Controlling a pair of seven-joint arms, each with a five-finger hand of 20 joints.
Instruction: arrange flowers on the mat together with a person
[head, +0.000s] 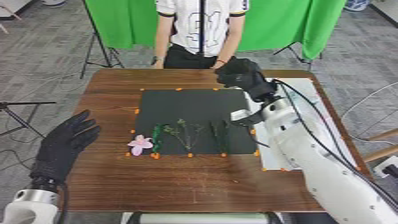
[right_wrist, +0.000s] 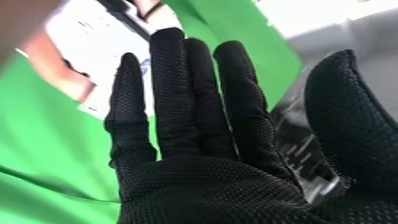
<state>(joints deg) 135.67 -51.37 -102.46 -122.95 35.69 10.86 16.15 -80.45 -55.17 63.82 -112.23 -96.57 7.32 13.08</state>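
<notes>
My right hand (head: 240, 74) is over the table's far right part, beyond the black mat's (head: 178, 107) far right corner; in the right wrist view the right hand (right_wrist: 213, 185) has straight fingers and holds nothing. My left hand (head: 64, 145) is open at the table's left edge, away from the mat. On the mat's near part lie a pink flower (head: 140, 144) at the left corner, a green stem (head: 157, 136) beside it, a thin branching sprig (head: 187, 136) in the middle and dark green leaves (head: 219, 136) to the right.
Orange bits (head: 155, 155) line the mat's edges on the brown table (head: 178, 185). A white sheet (head: 274, 156) lies along the right side under my right arm. A person stands at the far edge before a green curtain (head: 298, 25).
</notes>
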